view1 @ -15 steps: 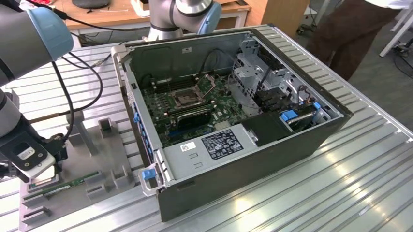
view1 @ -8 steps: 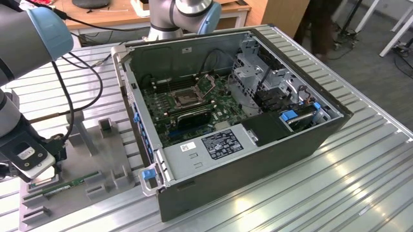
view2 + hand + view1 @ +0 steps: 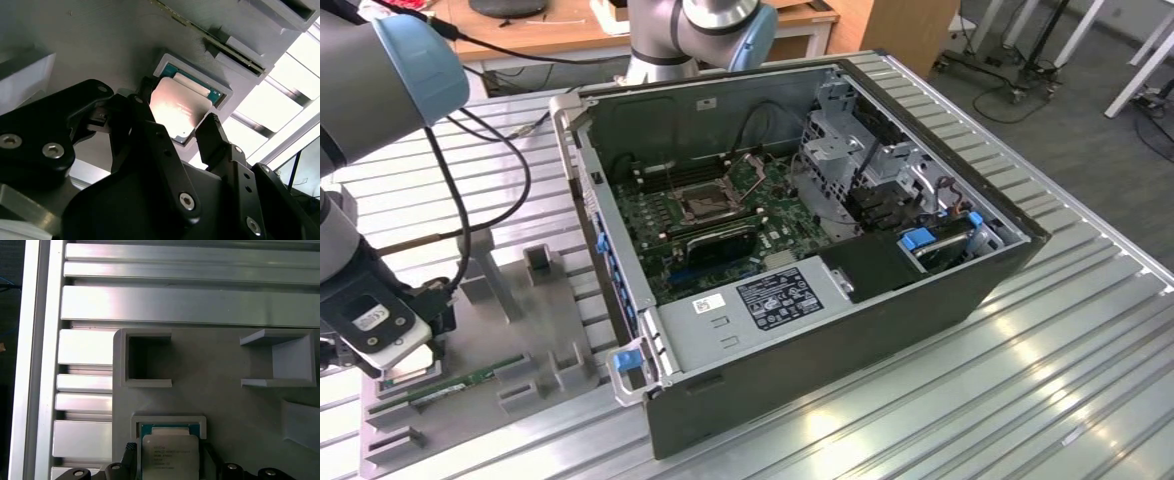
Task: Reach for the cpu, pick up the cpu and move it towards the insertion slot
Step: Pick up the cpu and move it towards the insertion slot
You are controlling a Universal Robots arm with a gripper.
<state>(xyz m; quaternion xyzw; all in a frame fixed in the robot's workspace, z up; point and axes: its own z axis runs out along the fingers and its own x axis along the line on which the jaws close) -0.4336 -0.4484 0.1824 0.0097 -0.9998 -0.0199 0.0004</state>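
The cpu point(image 3: 176, 104) is a silvery square chip with a thin teal rim, lying in a grey square nest point(image 3: 167, 418) on the fixture plate. My gripper point(image 3: 177, 114) straddles it, with one black finger point(image 3: 212, 136) against one edge and the other finger against the opposite edge. In the first wrist view the cpu point(image 3: 170, 452) lies between the same fingertips point(image 3: 129, 456). In the exterior view my gripper point(image 3: 403, 368) hangs low over the grey plate at the exterior view's left. The insertion slot point(image 3: 707, 207) is the metal-framed socket on the motherboard inside the open computer case.
The open case point(image 3: 827, 330) stands on the slatted metal table to the exterior view's right of the plate. A long green memory stick point(image 3: 454, 385) lies in a holder beside my gripper. Grey upright blocks point(image 3: 540, 262) rise from the fixture plate. Cables trail from the arm.
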